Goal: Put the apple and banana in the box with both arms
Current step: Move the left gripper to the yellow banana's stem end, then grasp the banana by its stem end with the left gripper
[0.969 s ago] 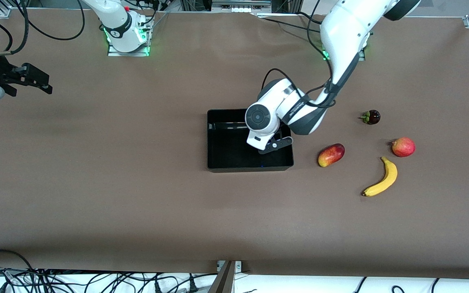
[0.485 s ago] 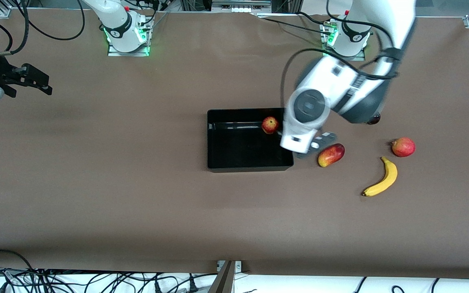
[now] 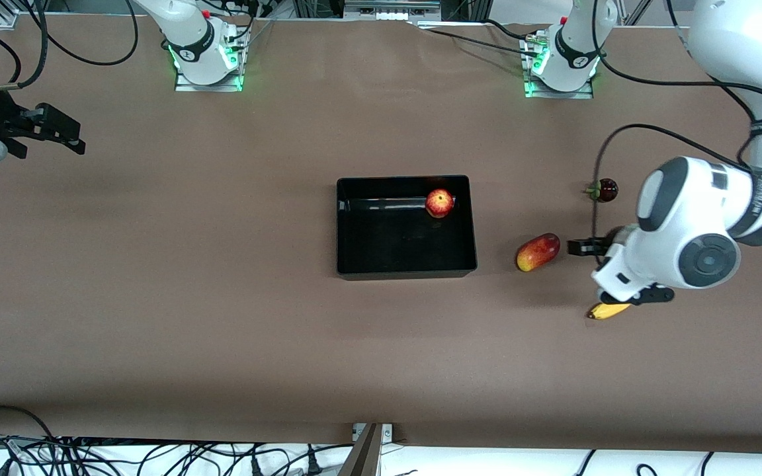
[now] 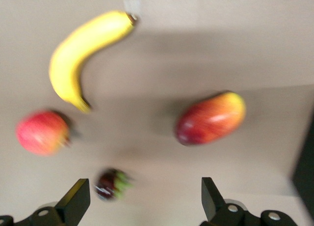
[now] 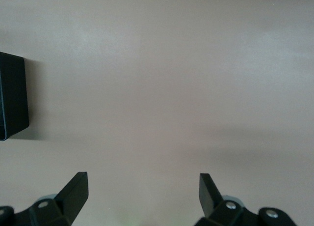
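The apple (image 3: 439,203) lies in the black box (image 3: 405,271), by the wall nearest the robots' bases. The banana shows whole in the left wrist view (image 4: 83,54); in the front view only its tip (image 3: 607,311) shows under the left arm. My left gripper (image 4: 143,201) is open and empty, up in the air over the loose fruits at the left arm's end of the table (image 3: 614,272). My right gripper (image 5: 142,196) is open and empty, waiting over bare table at the right arm's end (image 3: 67,135).
An oblong red-yellow mango (image 3: 538,252) lies between the box and the banana. A dark mangosteen (image 3: 604,190) lies nearer the bases. A pinkish-red round fruit (image 4: 41,132) is hidden by the left arm in the front view. A box corner (image 5: 12,98) shows in the right wrist view.
My left gripper let the apple go in the box, then swung away to over the fruits at the left arm's end. The right arm has not moved.
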Motion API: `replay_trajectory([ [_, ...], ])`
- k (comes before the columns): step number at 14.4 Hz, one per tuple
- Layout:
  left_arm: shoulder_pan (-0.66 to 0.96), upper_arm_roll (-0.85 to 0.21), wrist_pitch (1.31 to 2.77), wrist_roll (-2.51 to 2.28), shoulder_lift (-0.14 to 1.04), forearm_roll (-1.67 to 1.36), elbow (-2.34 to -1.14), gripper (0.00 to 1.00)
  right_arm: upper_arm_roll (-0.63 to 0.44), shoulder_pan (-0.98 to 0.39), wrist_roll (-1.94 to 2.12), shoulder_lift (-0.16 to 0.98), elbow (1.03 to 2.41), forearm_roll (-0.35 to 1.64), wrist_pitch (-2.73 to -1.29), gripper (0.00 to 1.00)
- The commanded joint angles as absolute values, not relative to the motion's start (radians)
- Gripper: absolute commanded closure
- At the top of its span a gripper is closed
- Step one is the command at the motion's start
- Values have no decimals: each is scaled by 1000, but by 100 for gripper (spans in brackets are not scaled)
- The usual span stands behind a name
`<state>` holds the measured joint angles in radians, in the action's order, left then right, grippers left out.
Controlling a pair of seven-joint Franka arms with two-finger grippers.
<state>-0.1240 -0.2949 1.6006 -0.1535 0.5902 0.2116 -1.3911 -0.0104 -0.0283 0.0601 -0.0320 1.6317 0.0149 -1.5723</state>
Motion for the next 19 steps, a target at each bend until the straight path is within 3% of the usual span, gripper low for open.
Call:
replay_trajectory([
  [1,-156,-308,1696,93,624,307,-1382,0,-3,-20,71,-26,1612,11,-1569,0],
  [7,-254,-307,1988,601,753,350,-1396,0,-3,-20,71,-26,1612,12,-1569,0],
  [13,-310,-307,2126,675,856,351,-1453,2,-3,-20,71,-26,1612,12,-1571,0],
  [16,-314,-307,2120,754,858,351,-1451,85,-3,-20,71,-26,1612,11,-1571,0],
  [17,-316,-307,2115,770,856,350,-1451,97,-3,-20,71,-26,1612,11,-1571,0],
  [19,-319,-308,2112,781,851,350,-1450,100,-3,-20,71,-26,1612,11,-1571,0],
])
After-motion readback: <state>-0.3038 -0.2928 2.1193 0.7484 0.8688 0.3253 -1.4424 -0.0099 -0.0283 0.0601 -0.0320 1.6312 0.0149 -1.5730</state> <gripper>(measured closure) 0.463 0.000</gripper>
